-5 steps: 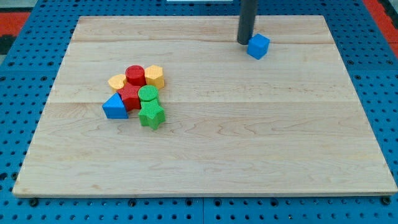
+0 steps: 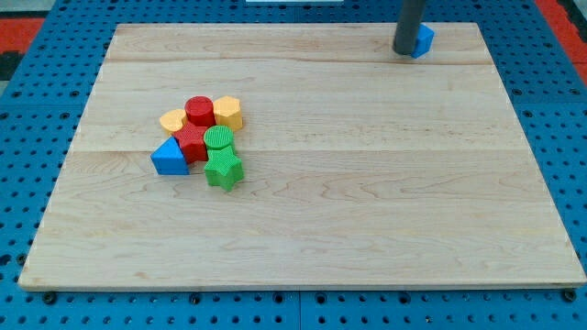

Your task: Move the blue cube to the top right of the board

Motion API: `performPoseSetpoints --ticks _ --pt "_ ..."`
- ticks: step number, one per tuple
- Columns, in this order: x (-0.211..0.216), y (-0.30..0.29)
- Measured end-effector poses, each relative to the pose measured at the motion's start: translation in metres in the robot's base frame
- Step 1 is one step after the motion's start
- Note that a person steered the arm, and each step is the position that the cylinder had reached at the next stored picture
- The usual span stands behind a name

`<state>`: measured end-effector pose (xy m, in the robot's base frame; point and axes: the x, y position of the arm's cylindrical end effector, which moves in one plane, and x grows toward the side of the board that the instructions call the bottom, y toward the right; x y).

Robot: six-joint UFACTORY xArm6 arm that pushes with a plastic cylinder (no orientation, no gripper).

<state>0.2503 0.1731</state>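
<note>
Just right of my tip (image 2: 404, 52), touching: blue cube (image 2: 423, 40).

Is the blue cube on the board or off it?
On the board. The blue cube sits near the board's top right corner, inside its edges, with my tip touching its left side.

The wooden worktop (image 2: 367, 183) lies on a blue pegboard (image 2: 27, 302). The blue cube (image 2: 422, 39) sits near the worktop's top right edge, touching my tip (image 2: 404, 53) on the tip's right. Well away from the tip, toward the view's lower left, seven blocks huddle together: a red cylinder (image 2: 199, 109), a yellow block (image 2: 227, 112), another yellow block (image 2: 171, 120), a red block (image 2: 191, 141), a green cylinder (image 2: 218, 139), a green star (image 2: 223, 170) and a blue triangular block (image 2: 169, 157).
</note>
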Motion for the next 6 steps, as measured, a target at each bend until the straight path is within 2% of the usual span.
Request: performPoseSetpoints --ticks 3,4,6 --pt "-0.002 0.065" --pt "-0.021 0.107" --pt "-0.029 0.04"
